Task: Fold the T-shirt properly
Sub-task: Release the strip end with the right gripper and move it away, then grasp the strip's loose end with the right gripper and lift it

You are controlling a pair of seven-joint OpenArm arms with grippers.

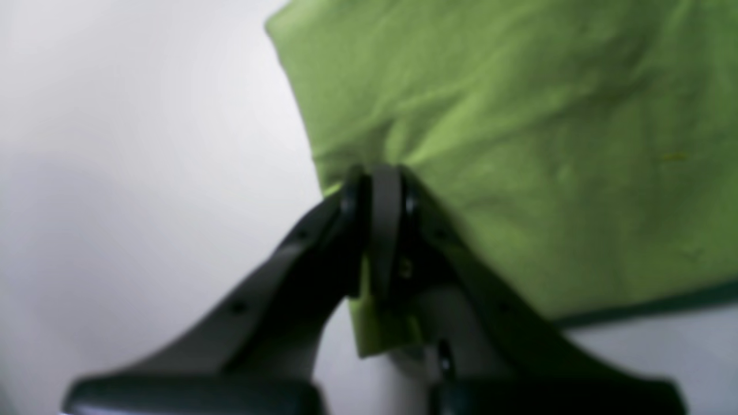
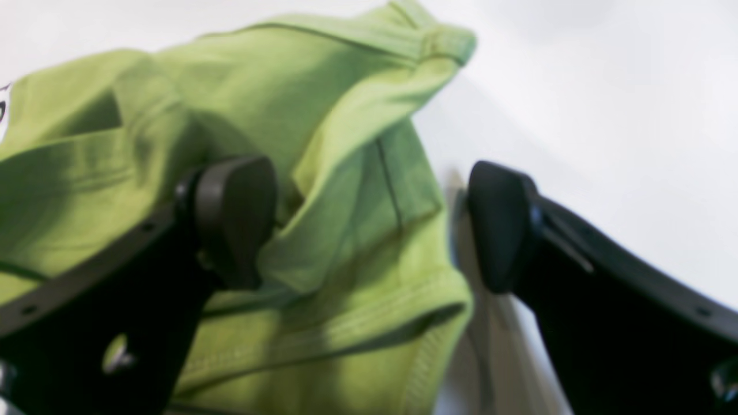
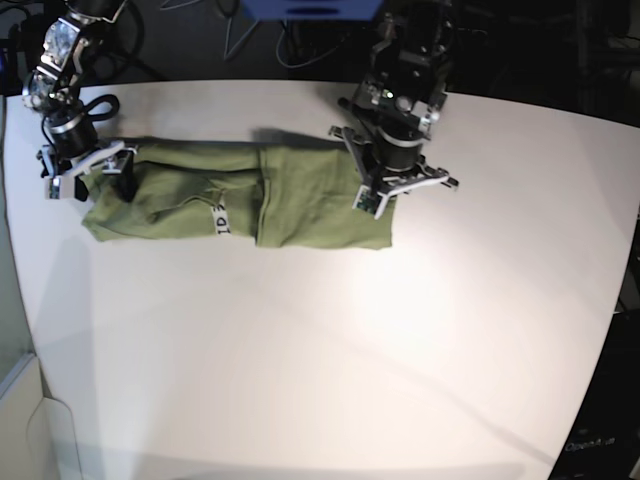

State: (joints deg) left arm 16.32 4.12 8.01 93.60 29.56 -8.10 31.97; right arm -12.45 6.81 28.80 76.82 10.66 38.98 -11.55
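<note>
One garment lies on the white table (image 3: 400, 330): an olive-green T-shirt (image 3: 300, 205), drawn out into a long narrow band parallel to the far edge, in the far-left part of the tabletop; its cloth is soft and creased, with no print. In the base view the band's left end is rumpled and rounded, with a lifted fold; near the middle a small white label (image 3: 219, 220) with dark marks shows on the cloth; just right of it a vertical fold line crosses the band, and the right part lies flatter, ending in a fairly square corner toward the table's middle.

At the left end the right gripper (image 2: 375, 225) stands with its jaws spread wide; in the right wrist view one black pad (image 2: 236, 213) rests against the bunched cloth while the other sits over bare table just beside the shirt's edge, so a hemmed, stitched fold lies between them; whether the pads press the cloth I cannot tell; a ribbed edge shows at the top of that view, blurred.

At the right end the left gripper (image 1: 380, 190) has its jaws pinched together on the T-shirt's edge; in the left wrist view a small tab of green cloth hangs out below the closed fingertips, and the fabric beyond spreads smooth with shallow wrinkles.
</note>
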